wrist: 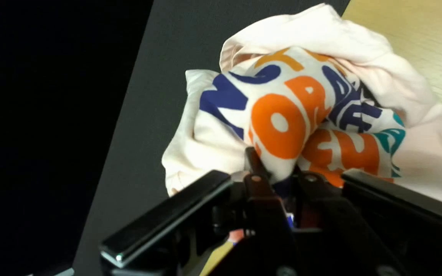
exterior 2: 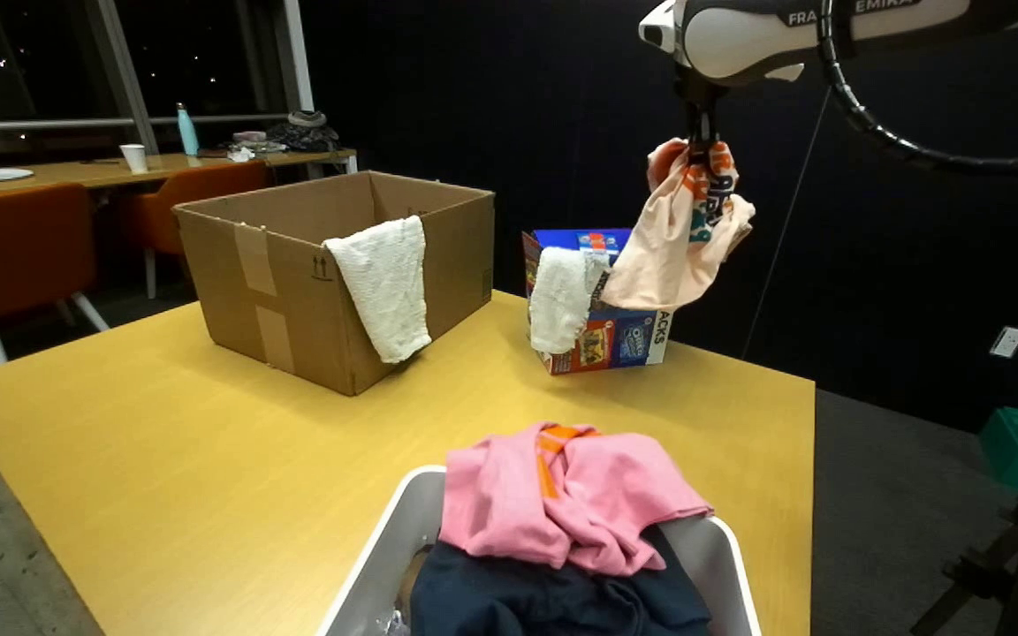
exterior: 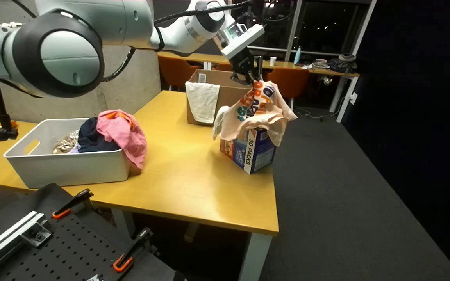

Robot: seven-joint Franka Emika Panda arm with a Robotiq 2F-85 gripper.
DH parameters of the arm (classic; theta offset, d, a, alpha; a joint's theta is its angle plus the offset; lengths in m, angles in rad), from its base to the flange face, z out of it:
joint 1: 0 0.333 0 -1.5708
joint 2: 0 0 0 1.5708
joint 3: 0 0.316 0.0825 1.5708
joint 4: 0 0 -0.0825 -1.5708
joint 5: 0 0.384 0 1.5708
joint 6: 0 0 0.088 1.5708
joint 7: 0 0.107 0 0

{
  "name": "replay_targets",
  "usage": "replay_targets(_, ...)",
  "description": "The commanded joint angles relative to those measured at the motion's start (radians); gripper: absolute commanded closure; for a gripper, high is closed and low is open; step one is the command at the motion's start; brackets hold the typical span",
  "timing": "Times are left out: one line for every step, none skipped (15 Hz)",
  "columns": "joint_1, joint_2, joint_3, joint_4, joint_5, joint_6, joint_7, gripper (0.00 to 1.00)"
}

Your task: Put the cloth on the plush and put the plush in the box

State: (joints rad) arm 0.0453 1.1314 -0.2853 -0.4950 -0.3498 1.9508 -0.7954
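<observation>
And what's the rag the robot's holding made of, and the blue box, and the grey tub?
The rag looks like thin, matte fabric, maybe cotton: it hangs in soft folds. The blue box seems to be smooth printed cardboard, with flat faces and straight edges. The grey tub is probably smooth plastic, judging by its rounded corners and handle hole.

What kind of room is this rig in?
Probably an office or lab workspace; can't tell which. Orange chairs stand at a long desk, and there's a perforated black board.

Box (exterior: 254,156) partly hidden (behind cloth (exterior: 266,115)), arm (exterior: 115,23) cropped
</observation>
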Motion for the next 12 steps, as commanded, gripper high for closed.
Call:
replay_targets(0.005, 0.012, 0.003, 0.027, -0.010, 0.016, -0.134, 0.97)
replay_targets(0.008, 0.013, 0.002, 0.029, -0.009, 0.018, -0.155, 0.97)
replay_targets(0.012, 0.014, -0.001, 0.031, -0.010, 0.019, -0.170, 0.97)
replay_targets(0.014, 0.014, -0.002, 0.031, -0.009, 0.018, -0.186, 0.97)
replay_targets(0.017, 0.015, -0.004, 0.032, -0.010, 0.017, -0.197, 0.97)
replay_targets(0.020, 0.016, -0.007, 0.033, -0.011, 0.016, -0.205, 0.97)
replay_targets(0.021, 0.016, -0.006, 0.033, -0.008, 0.015, -0.210, 0.97)
replay_targets(0.021, 0.015, -0.002, 0.033, -0.004, 0.015, -0.219, 0.97)
replay_targets(0.021, 0.014, -0.001, 0.032, -0.003, 0.012, -0.227, 0.92)
replay_targets(0.022, 0.014, -0.001, 0.031, -0.001, 0.008, -0.230, 0.62)
replay_targets(0.021, 0.014, 0.002, 0.031, 0.003, 0.008, -0.230, 0.60)
replay_targets(0.019, 0.014, 0.004, 0.030, 0.007, 0.005, -0.231, 0.54)
